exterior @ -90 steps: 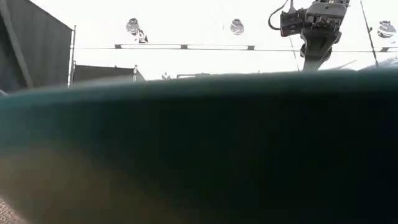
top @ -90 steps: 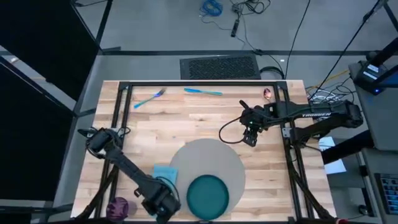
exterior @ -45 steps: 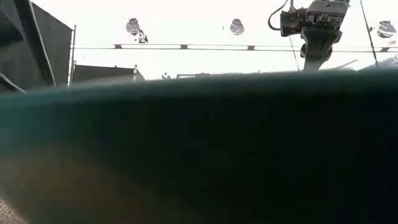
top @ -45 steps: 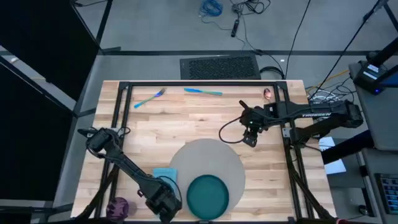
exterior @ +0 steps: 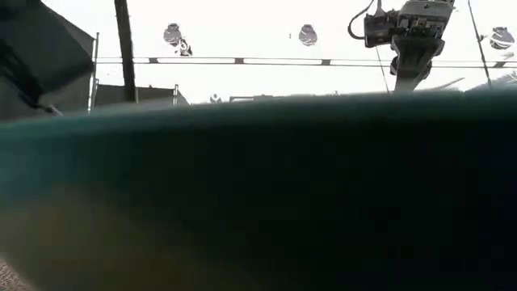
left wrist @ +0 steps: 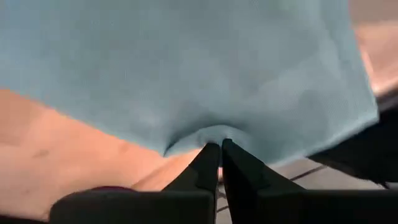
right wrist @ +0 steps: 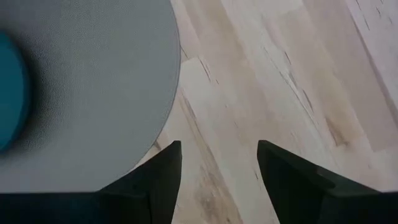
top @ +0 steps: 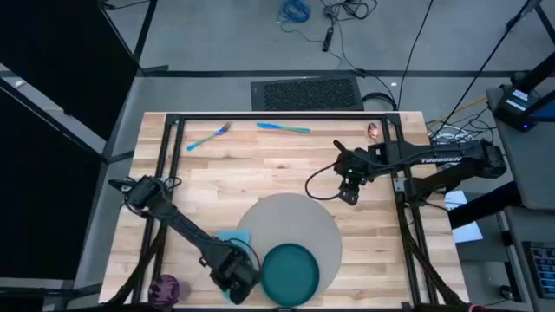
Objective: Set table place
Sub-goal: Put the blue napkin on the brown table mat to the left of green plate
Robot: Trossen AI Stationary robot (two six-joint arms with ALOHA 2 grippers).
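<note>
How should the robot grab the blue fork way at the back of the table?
Probably by the middle of the fork's blue handle, coming straight down from above. It lies flat and slanted on the table, so the claw fingers should straddle the thin handle crosswise. The open right claw hovers nearer; the left claw is pinching the napkin.

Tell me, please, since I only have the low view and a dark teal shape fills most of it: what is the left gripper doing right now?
Observer: The left gripper is shut on the light blue napkin, pinching its edge into a small fold.
Operator: Thank you. Where is that on the table?
Observer: At the near edge, just left of the teal plate, which sits on the grey mat.
Operator: And the right gripper?
Observer: The right gripper is open, with nothing between its fingers, above bare wood beside the mat's edge.
</note>
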